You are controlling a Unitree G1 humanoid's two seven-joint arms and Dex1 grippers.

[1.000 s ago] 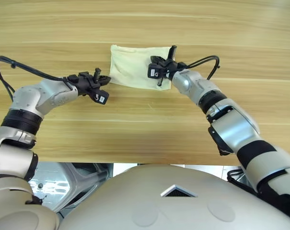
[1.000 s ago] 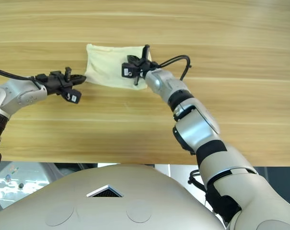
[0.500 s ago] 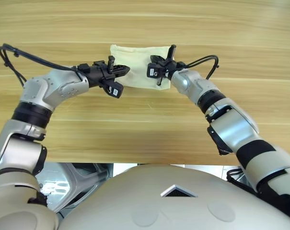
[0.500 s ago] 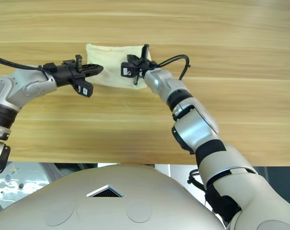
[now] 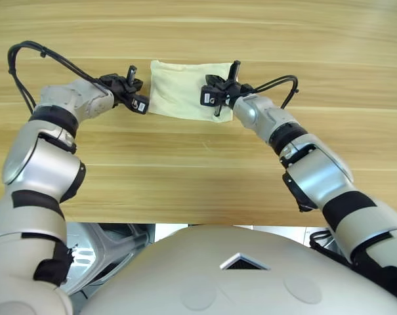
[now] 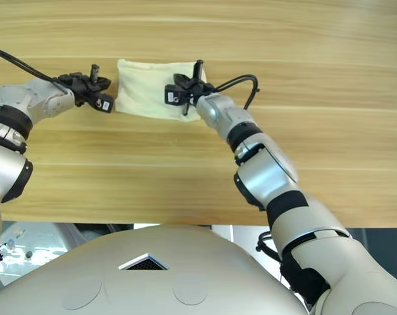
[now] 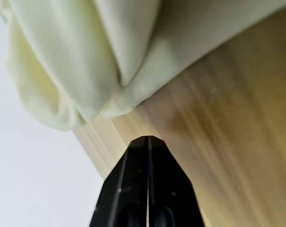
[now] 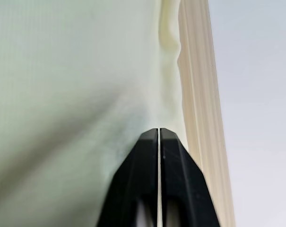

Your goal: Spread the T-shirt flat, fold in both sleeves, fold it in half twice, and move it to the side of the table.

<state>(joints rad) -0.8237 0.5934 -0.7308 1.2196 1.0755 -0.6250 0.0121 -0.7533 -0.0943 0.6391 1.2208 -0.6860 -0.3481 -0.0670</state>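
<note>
It looked like a plain lab or test room, though this could not be settled. A long, pale wood-grain worktop (image 5: 198, 170) ran across the whole scene, and grey moulded equipment housing (image 5: 100, 252) sat on the floor below its near edge.

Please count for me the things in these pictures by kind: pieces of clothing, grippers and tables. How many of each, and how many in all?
T-shirt, pale yellow, folded: 1
Grippers, black, left gripper and right gripper: 2
Wooden table: 1
Total: 4
</note>
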